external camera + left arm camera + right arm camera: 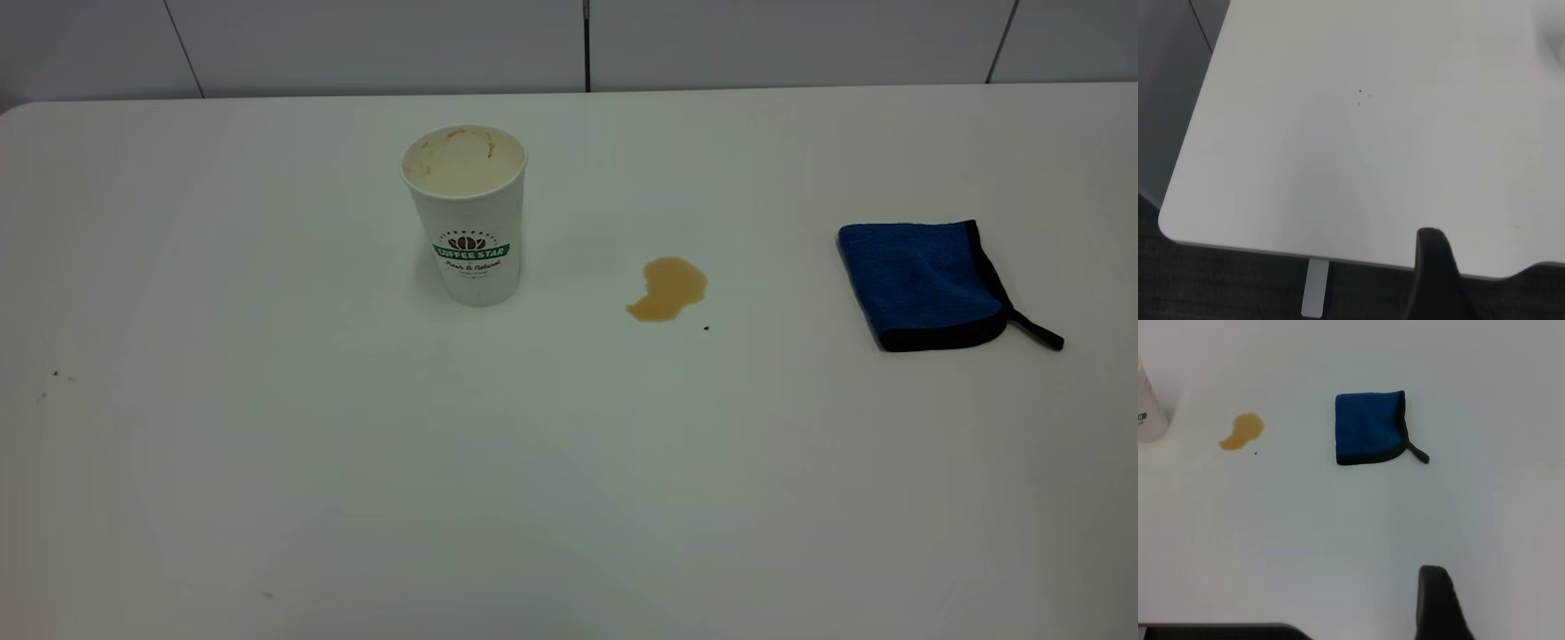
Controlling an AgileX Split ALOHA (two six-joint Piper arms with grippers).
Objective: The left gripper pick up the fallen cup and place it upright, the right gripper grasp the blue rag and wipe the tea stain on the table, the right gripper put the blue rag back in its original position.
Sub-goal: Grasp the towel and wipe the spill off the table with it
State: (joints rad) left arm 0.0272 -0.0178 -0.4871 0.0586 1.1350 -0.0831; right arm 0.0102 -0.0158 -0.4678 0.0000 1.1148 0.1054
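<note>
Cup (pixel 466 213) upright on table (pixel 356 462); tea stain (pixel 669 288) unwiped. Blue rag (pixel 1369 428) well ahead of right gripper (pixel 1439 603), nearer arm. Cannot tell either gripper's opening.

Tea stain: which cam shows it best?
Exterior view. The tea stain lies unobstructed mid-table between the upright cup and the blue rag, outline clear. The right wrist view also catches it, but off to the left, with the cup cut off at the frame edge. The left wrist view shows only bare table.
</note>
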